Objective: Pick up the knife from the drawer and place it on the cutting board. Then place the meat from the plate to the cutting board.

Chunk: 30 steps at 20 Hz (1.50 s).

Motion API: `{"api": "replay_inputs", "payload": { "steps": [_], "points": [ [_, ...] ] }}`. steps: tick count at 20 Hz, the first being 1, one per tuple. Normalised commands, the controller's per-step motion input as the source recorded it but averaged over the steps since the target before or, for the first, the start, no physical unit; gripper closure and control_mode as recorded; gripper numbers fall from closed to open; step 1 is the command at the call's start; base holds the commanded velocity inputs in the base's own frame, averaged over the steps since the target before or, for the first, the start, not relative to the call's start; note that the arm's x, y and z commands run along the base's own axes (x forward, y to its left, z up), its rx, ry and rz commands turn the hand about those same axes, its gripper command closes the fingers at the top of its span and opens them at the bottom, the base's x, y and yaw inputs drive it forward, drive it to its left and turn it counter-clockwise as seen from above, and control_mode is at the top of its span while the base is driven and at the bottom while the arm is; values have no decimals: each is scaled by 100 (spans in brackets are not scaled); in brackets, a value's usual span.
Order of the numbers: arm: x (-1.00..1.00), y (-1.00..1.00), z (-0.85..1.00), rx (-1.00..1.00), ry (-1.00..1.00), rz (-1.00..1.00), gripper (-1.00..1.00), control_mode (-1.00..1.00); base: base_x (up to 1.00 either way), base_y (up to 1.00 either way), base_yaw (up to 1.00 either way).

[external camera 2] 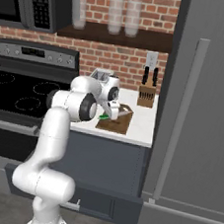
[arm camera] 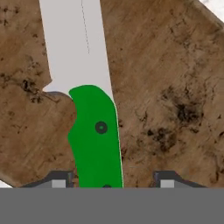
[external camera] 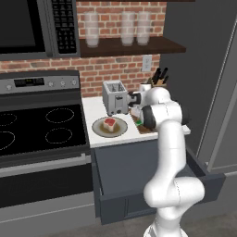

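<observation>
- Knife (external camera: 138, 122): in the left base view a green bit of its handle peeks out just left of the arm's wrist, over the counter's right part. The meat (external camera: 109, 123) sits on the plate (external camera: 109, 127) in front of the toaster (external camera: 115, 97). The drawer (external camera: 159, 187) hangs pulled out below the counter. The board (external camera: 147, 130) is mostly hidden by the arm.
- Right base view: the gripper (external camera 2: 109, 114) hangs low over the left end of the board (external camera 2: 117, 120), the green handle (external camera 2: 104, 116) just at its tip. A knife block (external camera 2: 146, 95) stands by the wall.
- Hand view: the knife (arm camera: 89, 96) lies flat on the board (arm camera: 170, 96), grey blade pointing away. The fingertips (arm camera: 59, 180) stand apart, one on each side of the handle and clear of it.
</observation>
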Motion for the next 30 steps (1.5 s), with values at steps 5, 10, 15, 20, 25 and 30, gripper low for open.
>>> {"api": "replay_inputs", "payload": {
  "steps": [5, 10, 15, 20, 25, 30],
  "points": [
    [-60, 0, 37, 0, 0, 0, -100, -100, 0, 0, 0],
    [-34, 23, 90, -1, -1, 2, -100, -100, 0, 0, 0],
    [-13, 74, 58, -3, 0, 10, -100, -100, 0, 0, 0],
    [-18, 90, 15, -1, 1, 21, -100, -100, 0, 0, 0],
    [-10, 89, 4, 0, 1, 28, -100, -100, 0, 0, 0],
    [7, 42, 0, 1, 4, 30, -100, -100, 0, 0, 0]
  ]
}}
